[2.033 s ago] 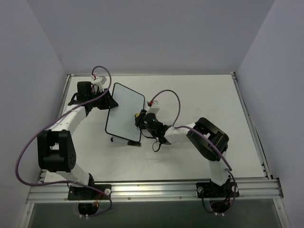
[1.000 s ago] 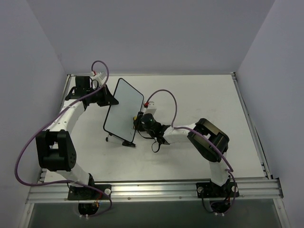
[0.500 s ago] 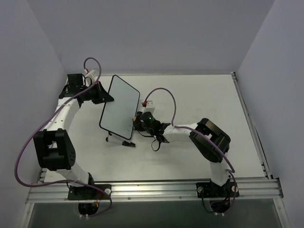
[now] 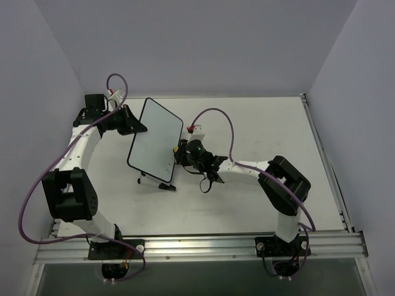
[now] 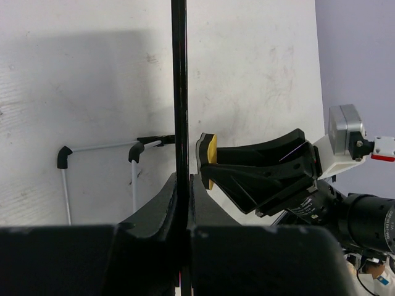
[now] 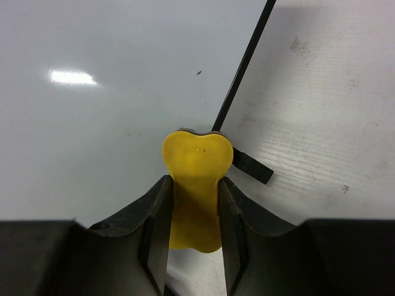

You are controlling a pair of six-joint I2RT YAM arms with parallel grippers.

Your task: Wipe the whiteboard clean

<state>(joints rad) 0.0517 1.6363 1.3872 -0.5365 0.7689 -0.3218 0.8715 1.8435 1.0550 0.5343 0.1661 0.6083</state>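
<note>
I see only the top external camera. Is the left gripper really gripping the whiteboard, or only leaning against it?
Observer: Gripping. In the left wrist view the whiteboard stands edge-on, pinched by the left gripper.
Operator: Does the eraser touch it?
Observer: That view shows a thin gap between the yellow eraser and the board face.
Operator: Any marks left?
Observer: The right wrist view shows one tiny dark speck; the rest in view looks clean.

The whiteboard (image 4: pixel 155 139) stands tilted up, walling the left gripper (image 4: pixel 136 126), clamped on its left edge, from the right gripper (image 4: pixel 178 152), whose eraser (image 6: pixel 196 161) sits just beside its face. Its feet (image 4: pixel 164 185) jut below. Far right of the whiteboard, the table (image 4: pixel 271 123) is open.
</note>
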